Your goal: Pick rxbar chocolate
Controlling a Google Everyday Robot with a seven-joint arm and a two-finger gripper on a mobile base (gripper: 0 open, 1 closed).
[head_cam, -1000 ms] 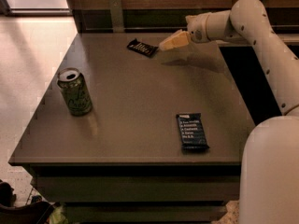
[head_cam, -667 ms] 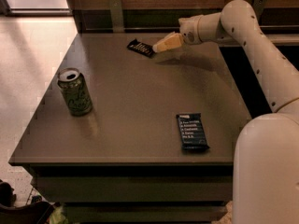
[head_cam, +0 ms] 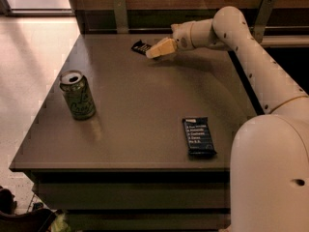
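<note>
The rxbar chocolate (head_cam: 140,47), a small flat black-wrapped bar with faint white lettering, lies at the far edge of the grey table (head_cam: 145,105). My gripper (head_cam: 153,52) reaches in from the right on the white arm and hovers just right of the bar, partly covering its right end. Its cream fingers (head_cam: 163,48) point left toward the bar and hold nothing that I can see.
A green drink can (head_cam: 77,95) stands upright at the table's left side. A dark blue-wrapped bar with pale text lines (head_cam: 198,136) lies near the front right. My white base (head_cam: 270,178) fills the lower right. A wooden wall with metal brackets runs behind the table.
The gripper has moved left along the table's far edge, from just right of the black bar to partly over its right end. The can and both bars have not moved.
</note>
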